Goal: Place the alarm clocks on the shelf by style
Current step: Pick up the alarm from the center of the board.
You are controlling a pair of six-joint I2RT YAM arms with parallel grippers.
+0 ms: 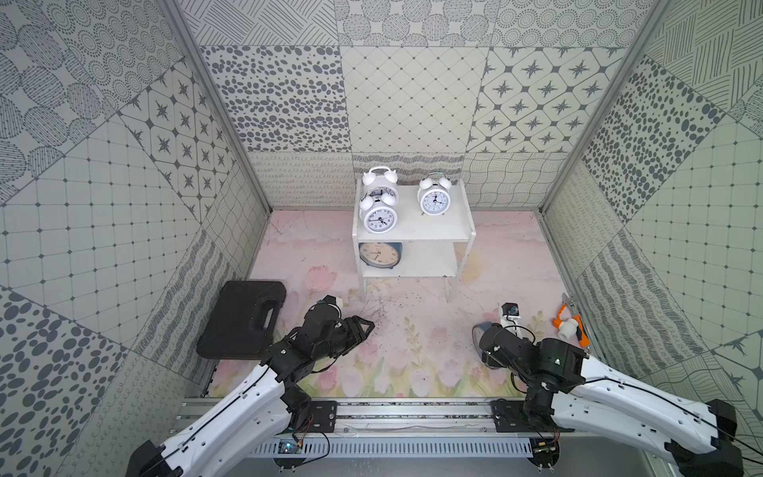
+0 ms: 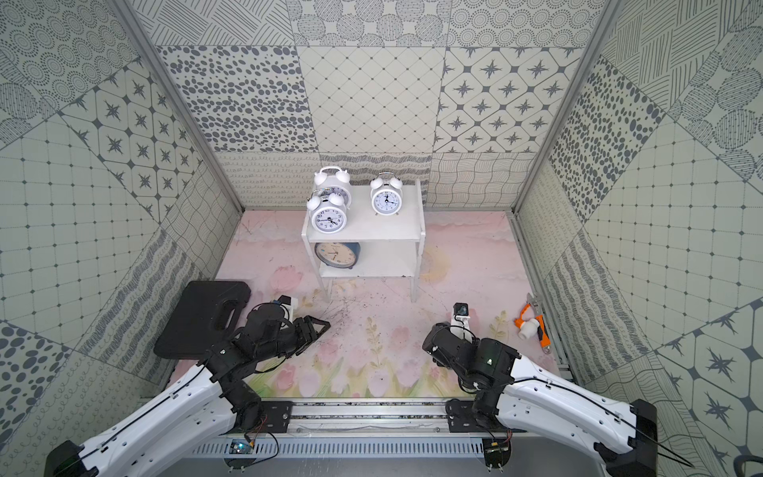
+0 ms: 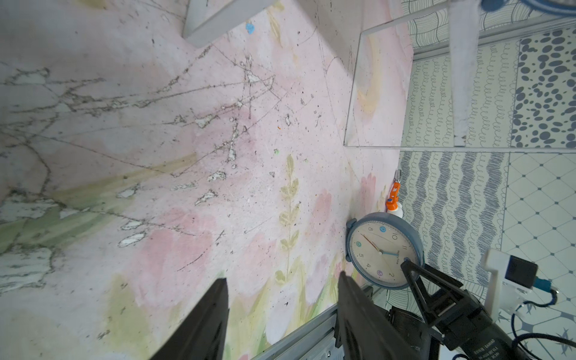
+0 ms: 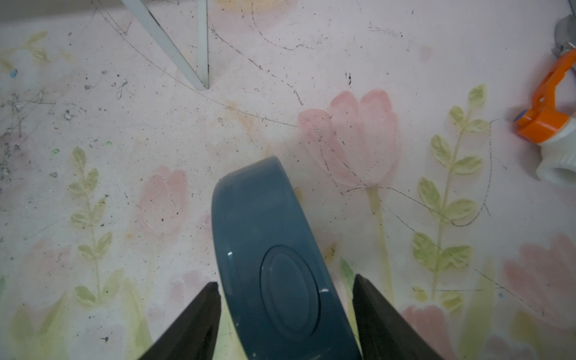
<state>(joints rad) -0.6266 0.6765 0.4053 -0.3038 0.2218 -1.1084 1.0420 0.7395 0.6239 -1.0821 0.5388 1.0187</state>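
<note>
Straddles the blue clock in front of the shelf with the right gripper, fingers spread, not clamped. Left gripper parted, empty. On the shelf: three white clocks above, second blue clock below.

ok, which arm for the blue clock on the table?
Right. Its end effector straddles the blue clock, jaws open. The left end effector is empty and farther off.
</note>
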